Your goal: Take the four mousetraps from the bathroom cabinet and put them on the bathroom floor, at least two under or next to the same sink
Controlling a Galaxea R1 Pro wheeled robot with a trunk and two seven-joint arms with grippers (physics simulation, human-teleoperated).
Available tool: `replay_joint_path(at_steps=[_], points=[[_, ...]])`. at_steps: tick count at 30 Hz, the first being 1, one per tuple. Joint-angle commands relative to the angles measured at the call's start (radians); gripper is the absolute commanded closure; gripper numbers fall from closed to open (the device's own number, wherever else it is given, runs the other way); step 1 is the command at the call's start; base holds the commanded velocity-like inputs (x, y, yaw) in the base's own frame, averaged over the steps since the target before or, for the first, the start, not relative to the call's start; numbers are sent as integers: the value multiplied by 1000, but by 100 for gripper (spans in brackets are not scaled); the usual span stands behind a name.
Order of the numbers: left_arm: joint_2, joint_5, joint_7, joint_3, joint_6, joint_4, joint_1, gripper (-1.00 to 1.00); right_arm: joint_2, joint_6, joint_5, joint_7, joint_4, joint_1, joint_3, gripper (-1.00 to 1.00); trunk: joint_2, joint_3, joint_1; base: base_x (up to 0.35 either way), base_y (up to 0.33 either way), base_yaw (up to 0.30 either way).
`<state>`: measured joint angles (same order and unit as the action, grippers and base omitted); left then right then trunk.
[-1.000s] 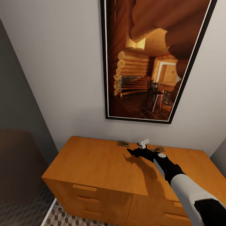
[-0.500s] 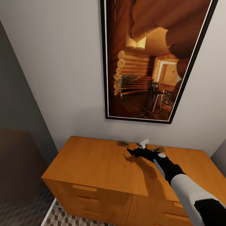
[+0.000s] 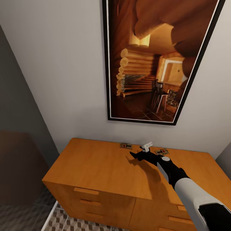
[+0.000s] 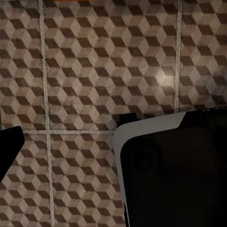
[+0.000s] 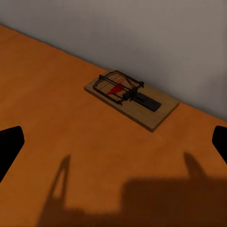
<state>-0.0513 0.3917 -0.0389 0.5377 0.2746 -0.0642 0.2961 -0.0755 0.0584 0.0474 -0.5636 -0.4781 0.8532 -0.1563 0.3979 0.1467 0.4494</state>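
Mousetrap (image 5: 132, 99) near the middle of the right wrist view; right pincer (image 3: 138, 154) wide open, empty.

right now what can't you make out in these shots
- Mousetrap count: the head view shows one mousetrap and another on the cabinet; the right gripper and its arm may hide others.
- Right wrist view: fingertips cut off at the edges; the mousetrap lies ahead.
- Left wrist view: bathroom floor; a dark body blocks one corner.
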Motion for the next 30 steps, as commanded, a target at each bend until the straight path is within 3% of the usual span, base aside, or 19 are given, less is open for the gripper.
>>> replay_joint_path(at_steps=[1,19,30], points=[[1,9,-4,8,6,-4,2,-100,-1,5,5,1,1,1,-6,-100,2,2,1,0,0,0],[1,10,-4,8,7,-4,2,-100,6,9,3,8,3,1,-8,-100,2,3,1,0,0,0],[4,9,-4,8,6,-5,2,-100,23,9,3,71,3,1,-7,-100,2,3,1,0,0,0]])
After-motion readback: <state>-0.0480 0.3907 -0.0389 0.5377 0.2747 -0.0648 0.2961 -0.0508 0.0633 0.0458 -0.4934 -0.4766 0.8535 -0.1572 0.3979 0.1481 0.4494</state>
